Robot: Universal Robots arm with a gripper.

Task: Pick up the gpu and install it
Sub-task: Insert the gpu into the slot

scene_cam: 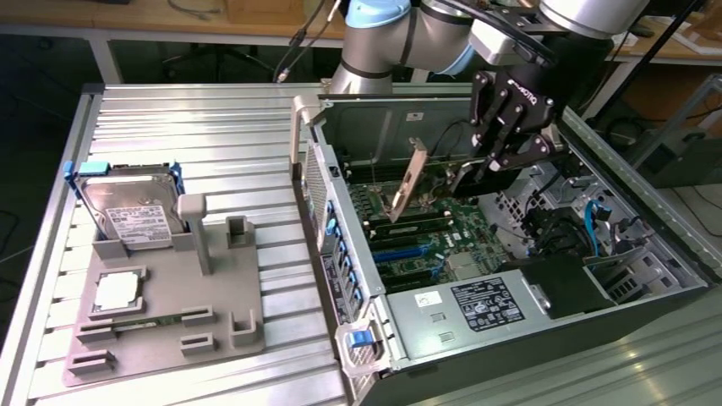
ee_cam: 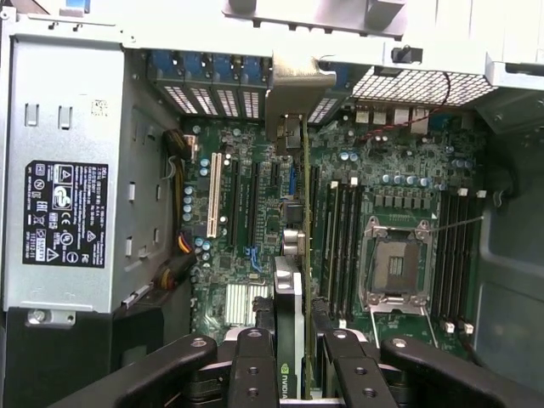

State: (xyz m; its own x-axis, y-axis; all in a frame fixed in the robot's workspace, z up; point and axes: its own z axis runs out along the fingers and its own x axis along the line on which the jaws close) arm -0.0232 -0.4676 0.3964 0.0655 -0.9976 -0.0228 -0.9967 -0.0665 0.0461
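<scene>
The gpu [scene_cam: 408, 179] stands on edge inside the open computer case [scene_cam: 631, 182], its silver end bracket toward the case's rear wall. My gripper [scene_cam: 472, 176] reaches down into the case and is shut on the card's far end. In the wrist view the gpu [ee_cam: 291, 285] shows edge-on, running from between my black fingers [ee_cam: 252, 365] to its bracket [ee_cam: 297, 89] at the rear slot covers. It hangs over the motherboard [ee_cam: 255, 289] next to the expansion slots. Whether its edge sits in a slot I cannot tell.
At the exterior view's left, a grey fixture [scene_cam: 226, 300] on the ribbed metal table carries a hard drive [scene_cam: 130, 211], a processor [scene_cam: 117, 292] and a memory stick [scene_cam: 144, 322]. Inside the case are the power supply [scene_cam: 479, 304], memory slots and an open processor socket [ee_cam: 395, 263].
</scene>
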